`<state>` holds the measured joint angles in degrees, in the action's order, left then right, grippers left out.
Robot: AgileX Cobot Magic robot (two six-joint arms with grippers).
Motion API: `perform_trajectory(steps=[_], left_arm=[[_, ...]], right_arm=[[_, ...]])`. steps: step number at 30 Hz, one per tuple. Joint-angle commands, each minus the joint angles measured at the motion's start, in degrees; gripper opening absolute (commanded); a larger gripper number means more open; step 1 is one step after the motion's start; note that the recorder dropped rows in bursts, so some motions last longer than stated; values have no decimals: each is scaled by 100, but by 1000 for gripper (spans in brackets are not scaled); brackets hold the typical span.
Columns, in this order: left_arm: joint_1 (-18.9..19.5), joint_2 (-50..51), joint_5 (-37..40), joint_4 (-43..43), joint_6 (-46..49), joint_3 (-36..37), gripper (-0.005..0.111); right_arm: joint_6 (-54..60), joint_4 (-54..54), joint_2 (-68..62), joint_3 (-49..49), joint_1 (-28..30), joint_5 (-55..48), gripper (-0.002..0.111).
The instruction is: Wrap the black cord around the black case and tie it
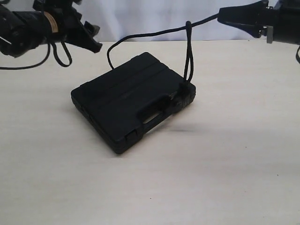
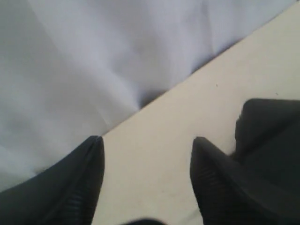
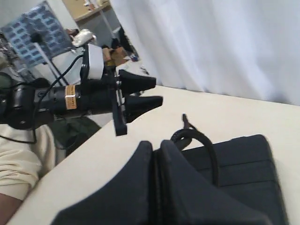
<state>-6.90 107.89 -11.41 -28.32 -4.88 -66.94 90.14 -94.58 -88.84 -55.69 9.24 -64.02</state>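
Up at the far right, I see my right gripper point(image 1: 221, 18) clenched on the black cord point(image 1: 187, 56), which drops doubled to the right corner of the black case point(image 1: 126, 101) lying flat mid-table point(image 1: 225, 178), while my left gripper point(image 1: 95, 38) hangs spread and empty far left.

Tool case point(image 1: 126, 98) mid-desk point(image 1: 225, 178), cord point(image 1: 187, 56) from its right corner up to right gripper point(image 1: 220, 16), slack looped behind case, left gripper point(image 1: 93, 38) upper left, apart.

the black cord point(image 1: 154, 33) disappears inside the right gripper point(image 1: 219, 18).
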Motion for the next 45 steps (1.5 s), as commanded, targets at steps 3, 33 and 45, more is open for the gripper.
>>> perform_trajectory(steps=[3, 33, 45], left_arm=[[-315, 445, 280, -117, -119, -14, 54], [-421, 1396, 1273, 114, -134, -14, 54], [-421, 1396, 1202, 106, -134, -14, 54]], right_arm=[[-180, 431, 714, -8, 1, 1233, 4], [-6147, 7449, 3555, -21, 1, 3724, 4], [-5316, 7482, 1181, -480, -924, 2009, 4]])
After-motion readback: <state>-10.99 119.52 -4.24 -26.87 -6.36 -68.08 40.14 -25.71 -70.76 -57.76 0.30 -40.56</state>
